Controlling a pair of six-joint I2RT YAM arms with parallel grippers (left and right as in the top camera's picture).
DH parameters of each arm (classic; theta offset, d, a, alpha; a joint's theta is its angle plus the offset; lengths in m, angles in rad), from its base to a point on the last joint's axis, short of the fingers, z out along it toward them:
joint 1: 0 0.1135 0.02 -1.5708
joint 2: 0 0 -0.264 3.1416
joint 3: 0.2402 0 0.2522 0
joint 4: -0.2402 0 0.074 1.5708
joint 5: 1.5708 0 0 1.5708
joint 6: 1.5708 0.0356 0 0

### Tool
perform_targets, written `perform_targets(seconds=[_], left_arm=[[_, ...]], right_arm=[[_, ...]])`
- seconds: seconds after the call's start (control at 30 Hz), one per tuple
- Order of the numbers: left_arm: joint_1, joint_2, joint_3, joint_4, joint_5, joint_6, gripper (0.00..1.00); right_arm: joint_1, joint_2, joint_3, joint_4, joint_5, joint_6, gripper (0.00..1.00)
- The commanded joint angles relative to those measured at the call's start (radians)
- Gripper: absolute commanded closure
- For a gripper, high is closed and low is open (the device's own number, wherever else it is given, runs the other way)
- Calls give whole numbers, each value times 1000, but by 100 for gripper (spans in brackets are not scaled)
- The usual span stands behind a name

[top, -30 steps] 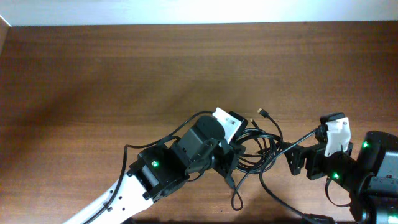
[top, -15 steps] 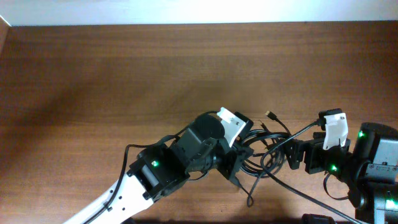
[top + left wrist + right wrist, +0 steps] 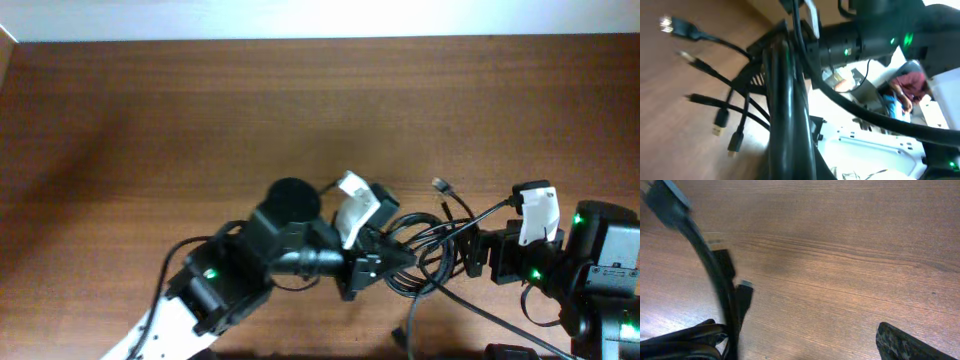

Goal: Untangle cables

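Overhead: the cables (image 3: 432, 248) hang bundled toward 4 o'clock above the table (image 3: 200, 120), with one plug end (image 3: 440, 185) poking out at 12 o'clock. The left gripper (image 3: 384, 264), its arm reaching in from 7 o'clock with the wrist rolled, is pinched tight on the bundle's 9 o'clock edge. The right gripper (image 3: 472, 256) faces it from 3 o'clock, jaws spread wide and holding nothing

Left wrist: a thick strand (image 3: 785, 105) runs up the centre, with plugs (image 3: 720, 122) dangling at 8 o'clock. This pinch should serve as a firm anchor

Right wrist: a cord (image 3: 722, 295) sits at 9 o'clock and one finger (image 3: 900, 342) at 5 o'clock. Best to close on a single loose strand, then draw it slowly toward 3 o'clock
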Motion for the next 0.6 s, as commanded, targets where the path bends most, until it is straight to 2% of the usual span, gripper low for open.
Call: perform_targets(seconds=[0.0, 0.1, 0.17, 0.37, 0.47, 0.57], left_arm=[[85, -134, 25, -37, 69, 43, 100], [183, -196, 25, -140, 65, 112, 100], [232, -212, 25, -203, 43, 113, 100], [254, -210, 25, -283, 32, 199, 100], [254, -210, 25, -335, -39, 234, 100], [254, -210, 25, -429, -226, 240, 100]], right_arm=[[-3, 5, 4, -8, 104, 8, 1], [-3, 5, 4, -8, 108, 8, 1], [-3, 5, 4, -8, 107, 8, 1], [-3, 5, 4, -11, 114, 8, 1], [-3, 5, 4, -12, 114, 8, 1], [-3, 5, 4, -15, 118, 8, 1]])
